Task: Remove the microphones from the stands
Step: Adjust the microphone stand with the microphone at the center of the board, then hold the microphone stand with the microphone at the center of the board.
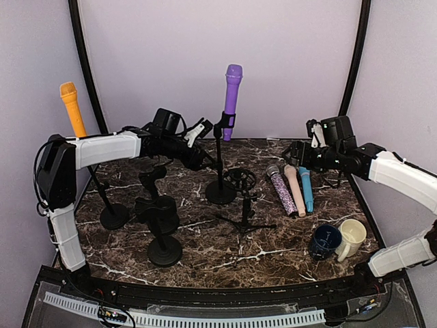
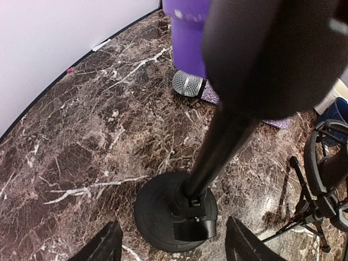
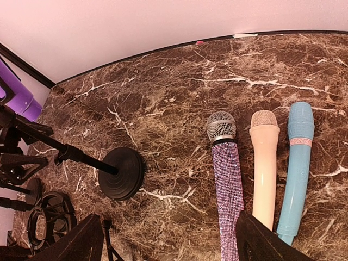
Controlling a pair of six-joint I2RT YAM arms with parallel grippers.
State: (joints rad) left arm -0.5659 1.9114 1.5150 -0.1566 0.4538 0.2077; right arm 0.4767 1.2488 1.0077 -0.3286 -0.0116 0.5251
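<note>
Purple microphone (image 1: 233,92) | upright, clipped atop black stand (image 1: 220,193) | left gripper (image 2: 175,244) apart | right gripper (image 3: 171,242) apart

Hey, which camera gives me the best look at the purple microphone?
The top external view: the purple microphone shows whole, upright in the clip of its stand. The left wrist view catches only a blurred purple patch behind the dark clip; the right wrist view, just a sliver at its left edge.
</note>
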